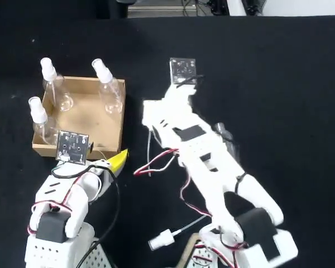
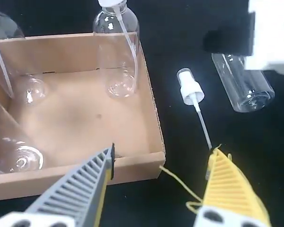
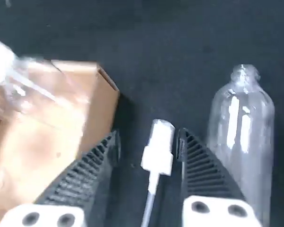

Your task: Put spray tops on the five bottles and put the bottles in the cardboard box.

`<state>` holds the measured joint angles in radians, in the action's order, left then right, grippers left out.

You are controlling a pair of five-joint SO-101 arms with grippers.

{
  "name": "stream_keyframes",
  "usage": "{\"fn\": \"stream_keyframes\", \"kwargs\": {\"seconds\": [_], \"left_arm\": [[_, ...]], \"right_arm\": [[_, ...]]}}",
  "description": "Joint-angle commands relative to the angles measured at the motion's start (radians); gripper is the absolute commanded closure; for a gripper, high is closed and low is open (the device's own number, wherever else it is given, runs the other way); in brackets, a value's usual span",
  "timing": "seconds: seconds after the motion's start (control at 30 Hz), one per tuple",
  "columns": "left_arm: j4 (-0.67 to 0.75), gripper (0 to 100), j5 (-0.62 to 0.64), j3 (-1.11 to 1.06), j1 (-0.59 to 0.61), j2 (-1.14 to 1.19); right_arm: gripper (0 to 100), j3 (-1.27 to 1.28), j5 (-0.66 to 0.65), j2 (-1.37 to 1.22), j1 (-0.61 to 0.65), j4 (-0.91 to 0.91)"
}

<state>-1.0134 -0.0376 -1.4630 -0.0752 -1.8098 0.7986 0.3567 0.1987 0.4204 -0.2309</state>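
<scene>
Cardboard box (image 1: 84, 114) sits toward the left edge of the black table (image 1: 279, 84), with three capped bottles (image 1: 109, 89) standing upright in its far left, far right and near left corners. The left gripper (image 2: 164, 152) hangs open at the box's near right corner, its fingers spread to either side of it. The right gripper (image 3: 148, 137) is open too, with a loose spray top (image 3: 158, 146) lying on the table between its fingers and an uncapped bottle (image 3: 241, 127) lying just beside. A second spray top (image 1: 163, 240) lies near the table's near edge.
</scene>
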Motion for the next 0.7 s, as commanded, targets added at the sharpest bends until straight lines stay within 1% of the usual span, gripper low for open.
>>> {"fn": "stream_keyframes", "kwargs": {"seconds": [0.0,0.53,0.67], "left_arm": [[-0.006,70,-0.006,0.008,-0.001,-0.002],[-0.006,70,-0.006,0.008,0.001,-0.002],[-0.006,70,-0.006,0.008,0.002,-0.002]], "right_arm": [[82.1,-0.024,0.006,-0.065,0.02,0.074],[82.1,-0.277,0.006,-0.423,0.011,0.072],[82.1,-0.325,0.008,-0.492,-0.014,0.054]]}}
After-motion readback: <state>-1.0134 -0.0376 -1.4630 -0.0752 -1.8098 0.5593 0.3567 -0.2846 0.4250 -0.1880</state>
